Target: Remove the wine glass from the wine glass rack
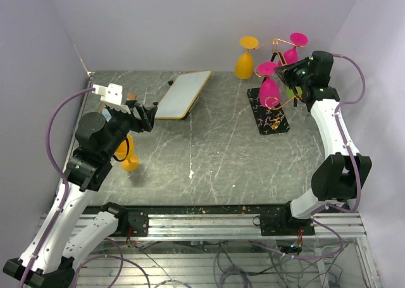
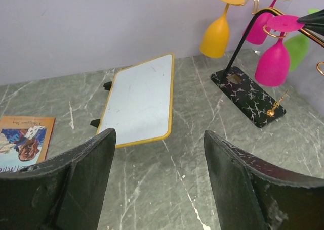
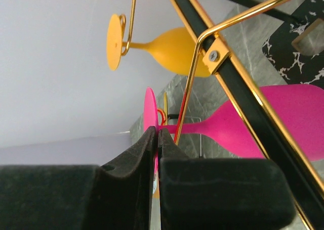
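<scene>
The wine glass rack [image 1: 269, 118] stands at the back right, with a black veined base, a dark slanted post [image 3: 238, 88] and gold wire arms. Glasses hang upside down from it: a pink wine glass [image 1: 269, 88] at the front, another pink one [image 1: 292, 47] behind, an orange one [image 1: 245, 60] on the left. My right gripper [image 1: 283, 68] is at the front pink glass. In the right wrist view it [image 3: 158, 134] is shut on the thin edge of that glass's foot [image 3: 150, 108], which still sits in the wire. My left gripper [image 2: 159, 144] is open and empty, high over the table's left side [image 1: 152, 114].
A yellow-framed whiteboard [image 1: 183, 95] lies at the back centre. A book [image 2: 25, 139] lies at the left. An orange glass [image 1: 128, 155] stands on the table under my left arm. A green glass [image 2: 298, 48] hangs behind the pink one. Walls close the back and both sides.
</scene>
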Robot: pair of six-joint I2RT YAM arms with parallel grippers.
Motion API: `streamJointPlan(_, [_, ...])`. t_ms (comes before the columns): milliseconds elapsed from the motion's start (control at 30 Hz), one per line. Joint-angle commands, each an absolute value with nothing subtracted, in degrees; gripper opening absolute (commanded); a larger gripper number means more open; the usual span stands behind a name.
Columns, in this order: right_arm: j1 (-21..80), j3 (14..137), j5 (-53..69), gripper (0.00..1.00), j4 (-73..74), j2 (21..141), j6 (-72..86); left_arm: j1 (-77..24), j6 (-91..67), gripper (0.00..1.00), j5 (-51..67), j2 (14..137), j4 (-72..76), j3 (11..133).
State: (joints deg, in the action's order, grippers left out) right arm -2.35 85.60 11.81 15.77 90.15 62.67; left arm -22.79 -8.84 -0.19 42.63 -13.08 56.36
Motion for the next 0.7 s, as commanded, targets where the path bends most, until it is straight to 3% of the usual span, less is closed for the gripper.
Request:
streamJointPlan(0, [-3.54,86.37,8.23,0.03,12.25,89.77,64.9,-23.38,-8.51,0.81,-0.34,42.89,-10.27,55.81])
streamJointPlan(667, [-0.68,101.2,24.38,0.0,6.84,103.73,65.37,-23.38,-8.39,0.81,-0.63,43.31,-10.43,55.78])
